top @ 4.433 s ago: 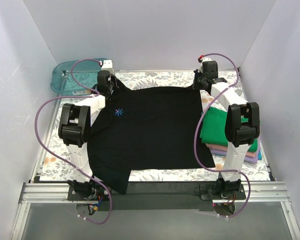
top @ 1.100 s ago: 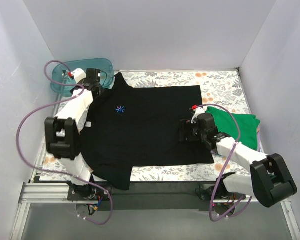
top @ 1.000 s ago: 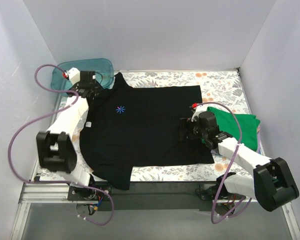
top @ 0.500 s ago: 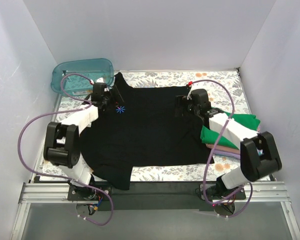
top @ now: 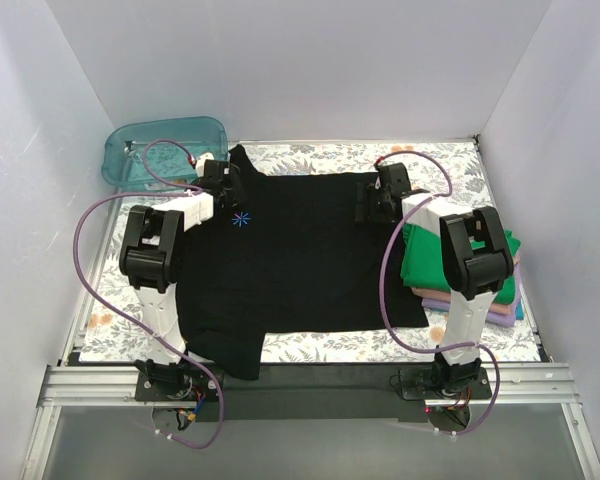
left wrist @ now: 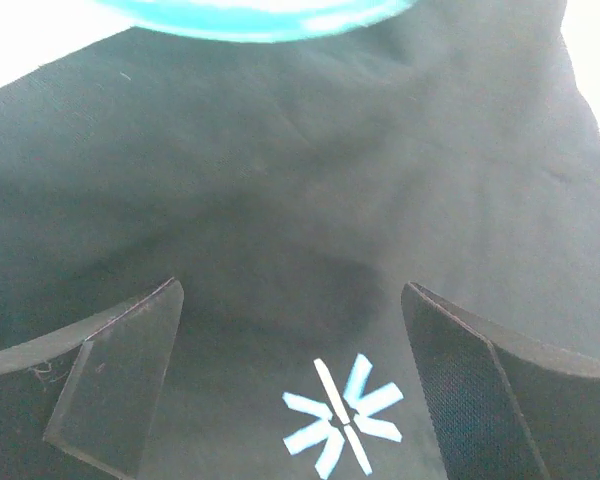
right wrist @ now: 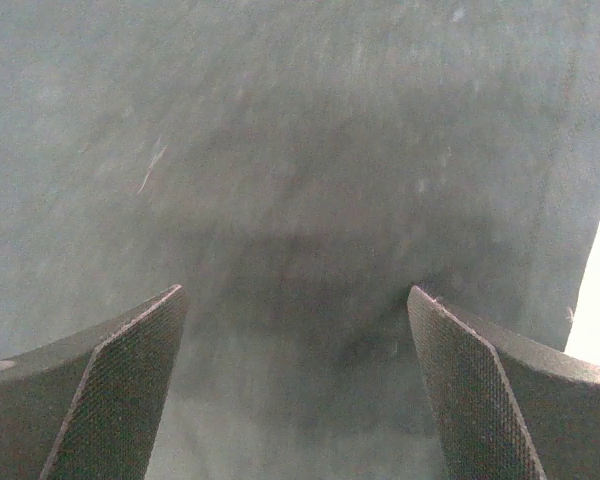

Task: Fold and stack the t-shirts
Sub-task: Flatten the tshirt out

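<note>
Both pincers have come down toward the far edge of the black t-shirt point(top: 300, 265) in the last half second. The left pincer point(top: 226, 186) is just beside the blue starburst point(top: 240, 219), the right pincer point(top: 369, 203) near the far right corner. Each hangs spread over the cloth, pinching nothing. The shirt lies flat on the worktop point(top: 320, 155). The right arm hides much of the folded stack, with the green t-shirt point(top: 426, 258) uppermost; the lower layers are hard to tell apart.

Stacked t-shirts point(top: 425, 262) half behind right arm point(top: 475, 250); teal tub point(left wrist: 250, 12) blurred, cropped.
</note>
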Motion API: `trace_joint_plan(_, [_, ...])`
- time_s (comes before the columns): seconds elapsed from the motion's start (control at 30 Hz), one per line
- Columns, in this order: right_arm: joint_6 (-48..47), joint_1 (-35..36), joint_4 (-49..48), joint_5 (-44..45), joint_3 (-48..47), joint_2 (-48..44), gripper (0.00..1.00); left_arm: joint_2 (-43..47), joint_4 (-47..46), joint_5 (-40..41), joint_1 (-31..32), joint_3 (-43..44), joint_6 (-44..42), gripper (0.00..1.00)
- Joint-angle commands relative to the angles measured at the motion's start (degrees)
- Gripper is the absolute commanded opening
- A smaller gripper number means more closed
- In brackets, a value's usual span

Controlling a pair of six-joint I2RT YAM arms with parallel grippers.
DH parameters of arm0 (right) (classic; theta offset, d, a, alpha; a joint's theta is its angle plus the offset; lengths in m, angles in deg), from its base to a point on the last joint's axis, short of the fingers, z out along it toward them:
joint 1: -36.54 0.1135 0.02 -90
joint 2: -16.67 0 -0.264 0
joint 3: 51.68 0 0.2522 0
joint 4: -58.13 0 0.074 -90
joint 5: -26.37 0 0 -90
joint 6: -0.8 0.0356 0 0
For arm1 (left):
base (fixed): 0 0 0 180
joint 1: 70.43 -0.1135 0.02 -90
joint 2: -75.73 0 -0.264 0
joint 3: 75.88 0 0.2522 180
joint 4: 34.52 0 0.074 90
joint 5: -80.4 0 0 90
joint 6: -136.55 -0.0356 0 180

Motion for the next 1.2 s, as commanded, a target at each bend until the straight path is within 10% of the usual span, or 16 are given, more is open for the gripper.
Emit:
trace_joint_plan(0.0, [0.31,-0.27,3.74,3.39,-7.17,5.27,0.97,-2.29,2.00,5.98,-1.55,3.07,-0.58,0.91])
trace_joint_plan(0.63, [-1.97,-5.99,8.33,-2.85,-25.38,19.44,0.96,-12.40,-0.28,-4.56,-2.44,15.28,-4.26,0.91])
trace_joint_plan(1.17, [-7.87,2.62,8.94,-1.38,-9.42,-7.77,0.98,12.52,4.19,-13.01,3.00,6.60,-2.26,0.91])
